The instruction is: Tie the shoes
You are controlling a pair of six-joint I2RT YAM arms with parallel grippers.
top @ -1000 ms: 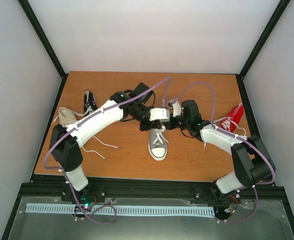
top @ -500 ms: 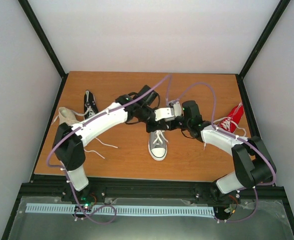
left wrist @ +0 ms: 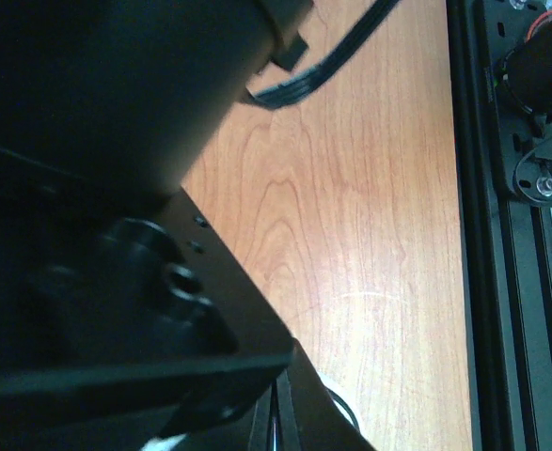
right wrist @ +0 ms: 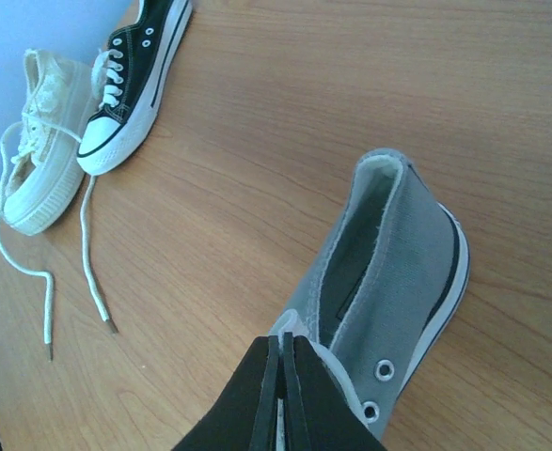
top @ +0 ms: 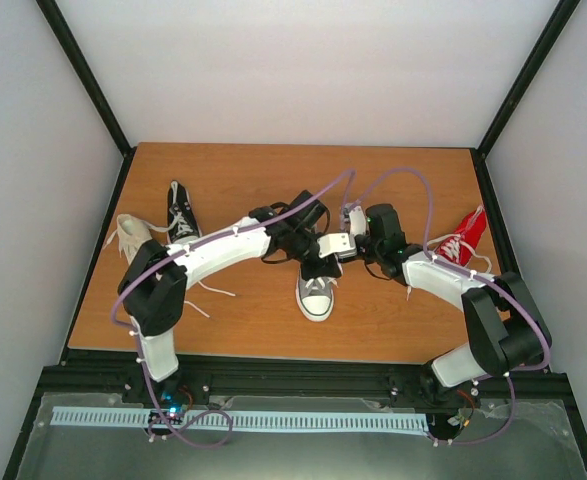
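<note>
Since a second ago my left arm has swung across, putting the left gripper over the grey shoe in the middle of the table, presumably to reach its lacing. Its jaws are almost shut. The right gripper is pinched closed beside the eyelets, probably to steady things.

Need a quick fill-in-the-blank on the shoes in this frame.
1. The centre shoe is ___.
2. The red shoe lies by the table's ___ edge.
3. The cream shoe has a neighbour coloured ___.
Missing words: grey; right; black.
</note>
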